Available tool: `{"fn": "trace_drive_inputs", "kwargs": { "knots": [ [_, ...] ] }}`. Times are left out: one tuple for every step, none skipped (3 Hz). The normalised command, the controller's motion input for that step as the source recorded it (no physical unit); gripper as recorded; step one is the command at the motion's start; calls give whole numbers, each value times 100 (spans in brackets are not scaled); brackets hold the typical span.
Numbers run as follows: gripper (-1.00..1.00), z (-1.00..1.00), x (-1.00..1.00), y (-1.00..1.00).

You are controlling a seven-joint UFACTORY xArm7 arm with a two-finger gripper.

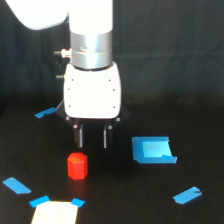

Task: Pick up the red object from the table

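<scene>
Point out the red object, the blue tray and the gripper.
red object point(77, 166): exterior view, on its front face.
blue tray point(152, 150): exterior view, on its inner floor.
gripper point(93, 138): exterior view, midway between the two fingertips, above and behind the block.
</scene>
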Motion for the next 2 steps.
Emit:
{"fn": "trace_drive_inputs", "kwargs": {
  "knots": [
    [35,100,100,-64],
    [2,100,100,-100]
  ]
}}
